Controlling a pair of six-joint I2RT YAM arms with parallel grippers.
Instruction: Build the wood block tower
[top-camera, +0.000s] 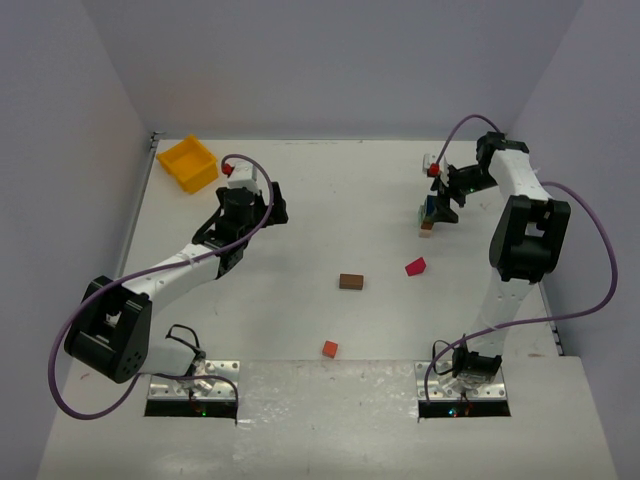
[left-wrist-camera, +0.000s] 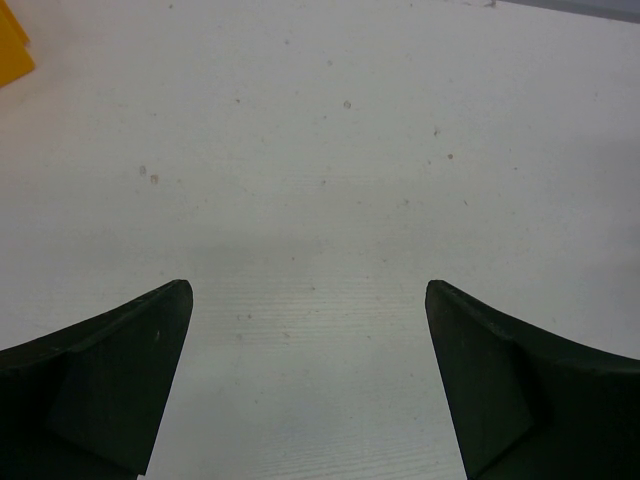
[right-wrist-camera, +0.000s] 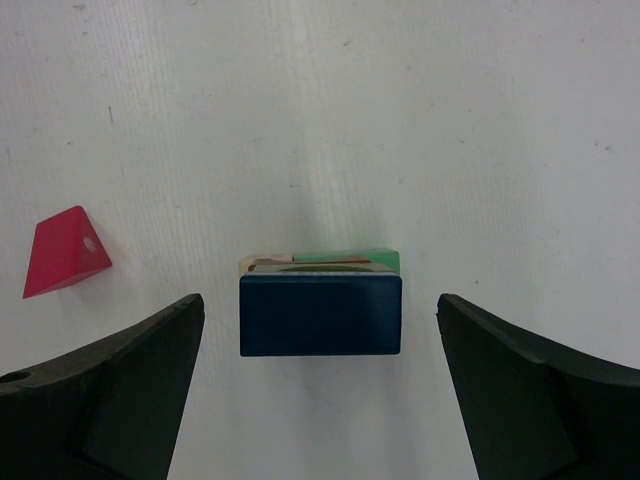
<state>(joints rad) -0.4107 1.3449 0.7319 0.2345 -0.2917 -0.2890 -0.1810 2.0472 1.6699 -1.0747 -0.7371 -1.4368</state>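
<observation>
The wood block tower (top-camera: 428, 220) stands at the far right of the table. In the right wrist view I look straight down on it: a dark blue block (right-wrist-camera: 320, 315) on top, a green block (right-wrist-camera: 350, 257) and a pale block (right-wrist-camera: 256, 264) showing under it. My right gripper (top-camera: 439, 204) hangs over the tower, open (right-wrist-camera: 320, 300), its fingers wide of the blue block on both sides and not touching it. A magenta block (top-camera: 415, 266) lies near the tower and also shows in the right wrist view (right-wrist-camera: 65, 250). My left gripper (top-camera: 252, 208) is open (left-wrist-camera: 305, 290) and empty over bare table.
A brown block (top-camera: 351, 281) lies mid-table and an orange-red block (top-camera: 330, 349) nearer the front. A yellow bin (top-camera: 188, 163) sits at the far left; its corner shows in the left wrist view (left-wrist-camera: 12, 45). Walls close in the table on three sides.
</observation>
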